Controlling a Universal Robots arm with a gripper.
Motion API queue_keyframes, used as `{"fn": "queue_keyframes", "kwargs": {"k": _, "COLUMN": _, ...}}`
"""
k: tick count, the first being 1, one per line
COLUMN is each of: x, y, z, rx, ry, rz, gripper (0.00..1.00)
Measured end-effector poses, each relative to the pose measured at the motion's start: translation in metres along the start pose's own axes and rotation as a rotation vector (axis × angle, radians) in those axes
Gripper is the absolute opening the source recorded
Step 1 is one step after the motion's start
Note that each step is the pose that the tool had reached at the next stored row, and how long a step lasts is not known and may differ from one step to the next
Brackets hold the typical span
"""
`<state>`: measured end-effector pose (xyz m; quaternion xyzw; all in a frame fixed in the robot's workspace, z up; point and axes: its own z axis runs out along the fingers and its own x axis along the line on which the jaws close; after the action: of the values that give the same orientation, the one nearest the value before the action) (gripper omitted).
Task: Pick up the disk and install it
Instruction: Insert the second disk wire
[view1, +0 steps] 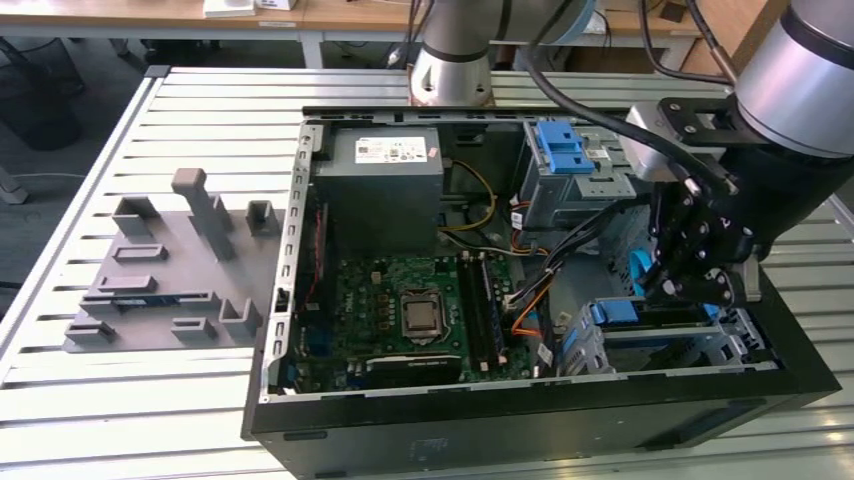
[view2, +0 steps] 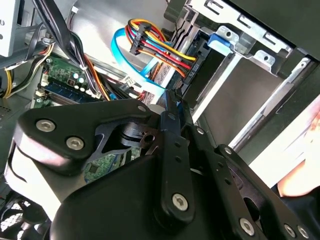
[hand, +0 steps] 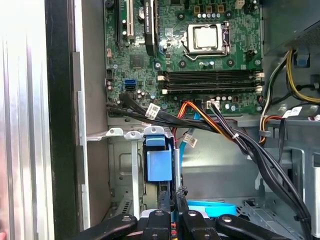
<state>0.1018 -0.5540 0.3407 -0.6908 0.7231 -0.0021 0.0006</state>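
Observation:
The disk (hand: 159, 165) stands on edge in the metal drive cage (hand: 117, 170) at the case's front corner, its blue plastic end facing up. In the exterior view the disk (view1: 621, 312) sits low in the cage (view1: 727, 345) at that view's right. My gripper (view1: 687, 292) hangs straight above it, black fingers pressed together. In the first wrist view the gripper (hand: 172, 192) is shut, with its tips right by the disk's blue end. Whether they touch it I cannot tell. In the second wrist view the shut gripper (view2: 172, 102) points into the cage (view2: 250, 55).
The open black case (view1: 534, 425) lies on a slatted metal table. Inside are the motherboard (view1: 414, 300), a grey power-supply box (view1: 387, 170), a blue latch on a grey cage (view1: 567, 150) and cable bundles (hand: 220, 127) close to the gripper. A grey fixture plate (view1: 160, 270) lies at the exterior view's left.

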Motion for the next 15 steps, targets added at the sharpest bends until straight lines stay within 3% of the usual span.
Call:
{"fn": "queue_keyframes", "kwargs": {"k": 6, "x": 0.0022, "y": -0.0021, "z": 0.0031, "rx": -0.0002, "ry": -0.0045, "rz": 0.0, "gripper": 0.16}}
{"fn": "queue_keyframes", "kwargs": {"k": 15, "x": 0.0022, "y": -0.0036, "z": 0.0039, "rx": -0.0002, "ry": -0.005, "rz": 0.0, "gripper": 0.16}}
